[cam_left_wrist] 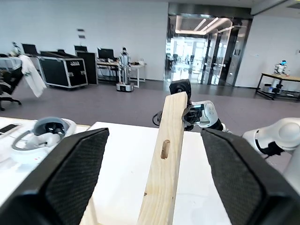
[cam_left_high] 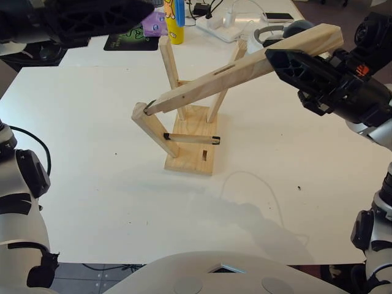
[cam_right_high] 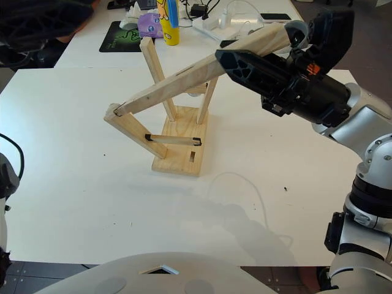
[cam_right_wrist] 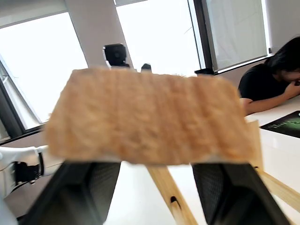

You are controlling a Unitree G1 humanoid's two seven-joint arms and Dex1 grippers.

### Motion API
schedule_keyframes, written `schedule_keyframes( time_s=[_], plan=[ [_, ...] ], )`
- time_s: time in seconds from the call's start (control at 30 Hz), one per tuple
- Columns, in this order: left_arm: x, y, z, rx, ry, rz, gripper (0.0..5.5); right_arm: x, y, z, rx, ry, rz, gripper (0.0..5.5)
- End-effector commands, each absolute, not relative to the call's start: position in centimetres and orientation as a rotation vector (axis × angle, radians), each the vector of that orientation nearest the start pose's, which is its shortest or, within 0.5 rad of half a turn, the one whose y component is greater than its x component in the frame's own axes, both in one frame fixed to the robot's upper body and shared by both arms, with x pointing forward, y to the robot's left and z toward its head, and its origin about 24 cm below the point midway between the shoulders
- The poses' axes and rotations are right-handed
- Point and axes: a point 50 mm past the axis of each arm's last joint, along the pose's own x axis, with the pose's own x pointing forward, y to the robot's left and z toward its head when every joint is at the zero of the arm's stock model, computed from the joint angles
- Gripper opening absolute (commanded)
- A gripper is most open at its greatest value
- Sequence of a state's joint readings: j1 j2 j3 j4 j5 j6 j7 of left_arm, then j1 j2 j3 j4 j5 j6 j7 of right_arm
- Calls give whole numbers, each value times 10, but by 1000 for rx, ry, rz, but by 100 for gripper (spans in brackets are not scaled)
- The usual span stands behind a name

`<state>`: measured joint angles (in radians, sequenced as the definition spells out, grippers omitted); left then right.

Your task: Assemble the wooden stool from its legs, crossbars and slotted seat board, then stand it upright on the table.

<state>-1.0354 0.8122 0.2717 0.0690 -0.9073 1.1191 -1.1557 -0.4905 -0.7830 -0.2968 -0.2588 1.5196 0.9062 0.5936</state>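
Both head eyes look down on the table [cam_left_high: 92,202]; wrist cameras face one leg [cam_left_wrist: 164,178] from opposite ends.

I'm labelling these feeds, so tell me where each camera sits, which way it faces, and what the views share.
Left eye: on the head, looking forward and down at the table and half-built stool; both arms show.
Right eye: beside it, same scene.
Left wrist: on the raised left arm, facing the room between the open fingers of the left gripper.
Right wrist: behind the right gripper, facing the held leg end-on.
Shared: the held leg, in all four.
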Motion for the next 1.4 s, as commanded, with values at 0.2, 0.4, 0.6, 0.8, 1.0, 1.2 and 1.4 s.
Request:
schedule_keyframes(
  time_s=[0.2,0.4,0.6,0.8,1.0,1.2,1.4],
  plan=[
    [272,289,244,154,195,-794,361,249,-261,267,312,-52,1006,207],
    [226,293,152,247,656,-913,361,241,-264,231,154,138,938,207],
    [211,251,105,213,669,-1002,361,247,-258,202,100,224,943,207],
    [222,206,76,288,544,-959,361,246,-249,199,84,252,1015,207],
    [217,181,53,382,545,-953,361,248,-238,204,75,251,1093,207],
    [223,178,47,396,515,-877,361,251,-234,208,72,250,1121,207],
    [234,178,42,337,492,-803,361,251,-232,208,70,256,1132,207]
  ],
)
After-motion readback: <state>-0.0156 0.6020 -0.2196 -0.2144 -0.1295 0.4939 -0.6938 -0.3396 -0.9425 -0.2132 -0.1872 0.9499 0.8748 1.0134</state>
